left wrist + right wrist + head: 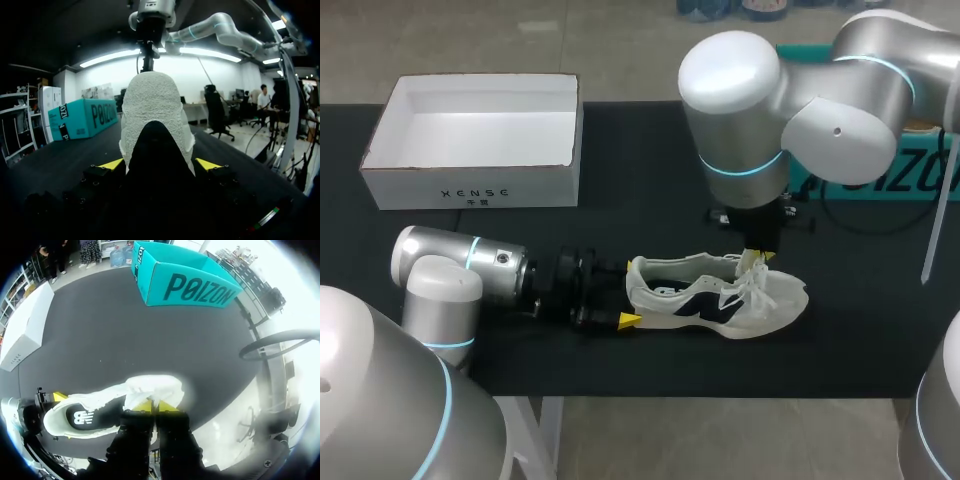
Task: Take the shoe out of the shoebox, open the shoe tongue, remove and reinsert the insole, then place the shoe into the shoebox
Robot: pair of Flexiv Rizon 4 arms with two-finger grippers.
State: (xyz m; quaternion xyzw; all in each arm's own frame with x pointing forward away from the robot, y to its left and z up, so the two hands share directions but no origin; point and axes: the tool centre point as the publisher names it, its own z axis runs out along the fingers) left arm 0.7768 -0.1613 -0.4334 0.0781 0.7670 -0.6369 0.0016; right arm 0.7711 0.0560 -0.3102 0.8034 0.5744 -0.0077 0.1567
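A white shoe (720, 300) with a navy logo stands on its sole on the black table, toe to the right. My left gripper (625, 295) lies level at the heel, its fingers wide apart and pressed on both sides of it. In the left wrist view the heel (155, 110) fills the gap between the yellow tips (112, 164). My right gripper (755, 262) comes down from above onto the tongue and laces. Its tips (145, 406) are pinched together on the white tongue (155, 387). The open white shoebox (470, 185) stands empty at the back left.
A teal box (190, 285) sits at the table's far right, behind my right arm. A black cable and a thin rod (935, 230) are beside it. Bare black tabletop (640, 170) lies between the shoebox and the shoe.
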